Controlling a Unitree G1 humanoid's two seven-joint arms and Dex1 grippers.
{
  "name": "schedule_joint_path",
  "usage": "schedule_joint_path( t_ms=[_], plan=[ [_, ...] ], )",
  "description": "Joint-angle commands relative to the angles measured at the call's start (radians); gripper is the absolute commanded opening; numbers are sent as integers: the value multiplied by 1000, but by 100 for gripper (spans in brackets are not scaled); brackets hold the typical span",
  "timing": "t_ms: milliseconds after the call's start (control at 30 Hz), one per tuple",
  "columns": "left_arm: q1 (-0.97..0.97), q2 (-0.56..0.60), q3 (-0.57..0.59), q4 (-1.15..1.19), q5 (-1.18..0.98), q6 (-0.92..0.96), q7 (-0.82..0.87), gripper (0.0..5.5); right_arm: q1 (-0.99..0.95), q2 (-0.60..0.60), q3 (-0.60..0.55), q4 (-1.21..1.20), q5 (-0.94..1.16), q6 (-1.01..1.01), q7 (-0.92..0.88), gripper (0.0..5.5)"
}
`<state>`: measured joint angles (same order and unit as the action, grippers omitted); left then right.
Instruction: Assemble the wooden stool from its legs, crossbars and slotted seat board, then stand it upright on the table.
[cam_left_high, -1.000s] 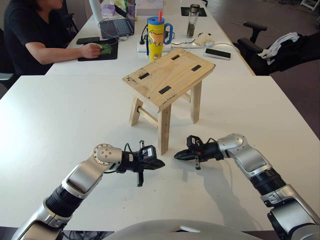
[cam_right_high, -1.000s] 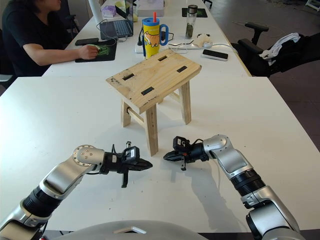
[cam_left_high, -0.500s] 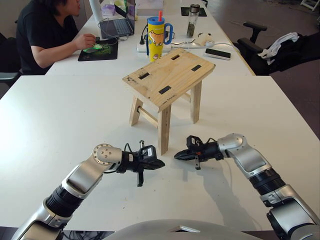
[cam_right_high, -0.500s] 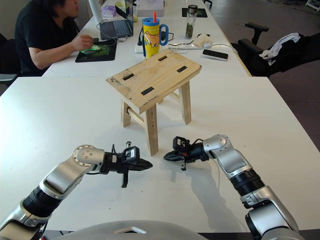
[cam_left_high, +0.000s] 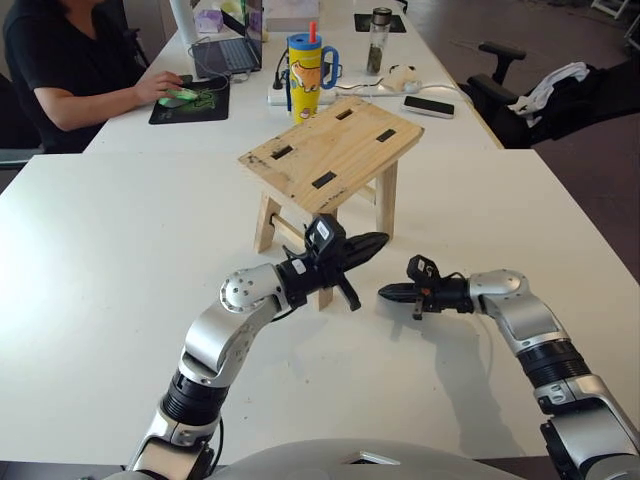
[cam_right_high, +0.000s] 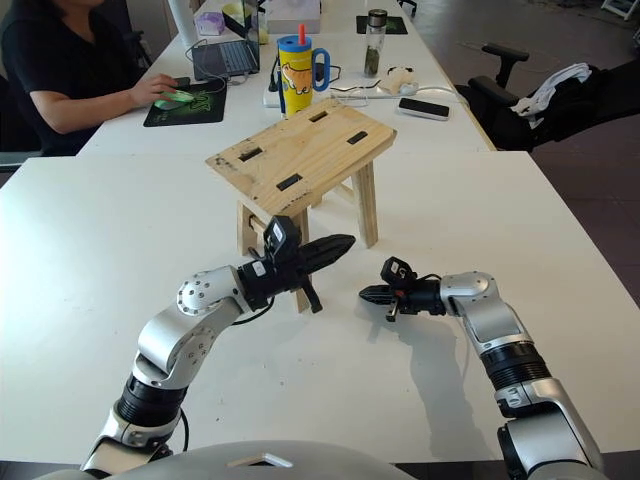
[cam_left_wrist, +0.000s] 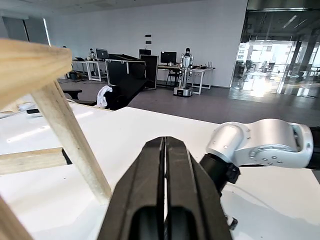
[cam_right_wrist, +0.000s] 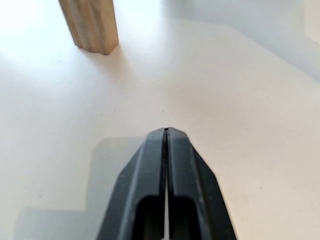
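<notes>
On the white table (cam_left_high: 100, 260) the wooden stool (cam_left_high: 330, 152) stands upright, apparently finished.
Pulling back should go wide of the near leg (cam_right_wrist: 90, 25); a nudge could shift the stool. The left gripper (cam_left_high: 378, 239) hangs raised before that leg, the right gripper (cam_left_high: 386, 293) low over the table; both are shut, empty.

Assembled pale wooden stool (cam_left_high: 330, 160) upright on the white table (cam_left_high: 100, 260), slotted seat uppermost.
</notes>
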<state>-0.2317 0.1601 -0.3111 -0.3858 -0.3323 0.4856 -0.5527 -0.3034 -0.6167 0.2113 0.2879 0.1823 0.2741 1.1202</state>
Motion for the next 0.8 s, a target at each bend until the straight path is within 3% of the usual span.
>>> schedule_joint_path(
  t_ms=[33,167,500,800],
  plan=[
    [2,2,-5,23,22,-13,15,3,-2,-3,-14,6,-1,5,1,0],
    [13,63,-36,71,126,-31,36,3,-19,-1,-23,18,-4,0,-2,0],
    [-30,44,22,193,222,-82,136,3,5,18,-17,-10,-4,5,-17,0],
    [-123,113,101,391,242,-199,77,3,-14,28,-20,-4,-4,6,-17,0]
  ],
)
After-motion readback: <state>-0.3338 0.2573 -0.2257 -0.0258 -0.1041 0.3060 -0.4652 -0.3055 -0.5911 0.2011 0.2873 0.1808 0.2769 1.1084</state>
